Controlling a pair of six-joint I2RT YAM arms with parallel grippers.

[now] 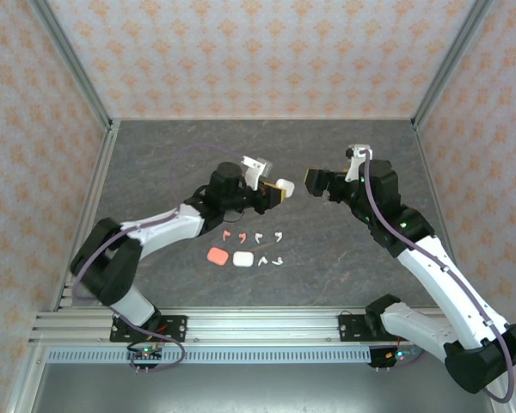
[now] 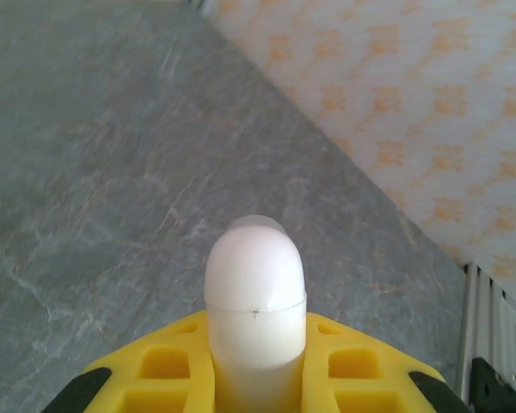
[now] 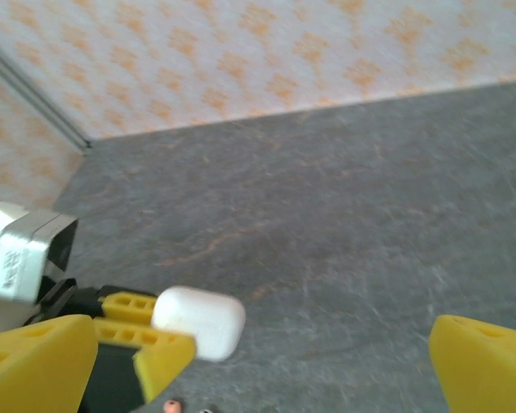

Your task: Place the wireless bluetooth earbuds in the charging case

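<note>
Slippage looks the chief danger: the left gripper point(image 1: 277, 193) is clenched on the lower half of a white case point(image 1: 284, 184), held in the air above the table point(image 1: 344, 146), its rounded lid end sticking out and the lid seam shut. The right gripper point(image 1: 314, 182) faces it, close but apart, jaws spread wide and empty. If it pushes off-centre on that smooth lid, the case could twist or pop from the grip and drop. The earbuds point(image 1: 258, 235) lie loose on the table nearer the bases, two coral and several white, beside a coral case point(image 1: 215, 255) and a second white case point(image 1: 242, 257); a falling case could scatter them.
</note>
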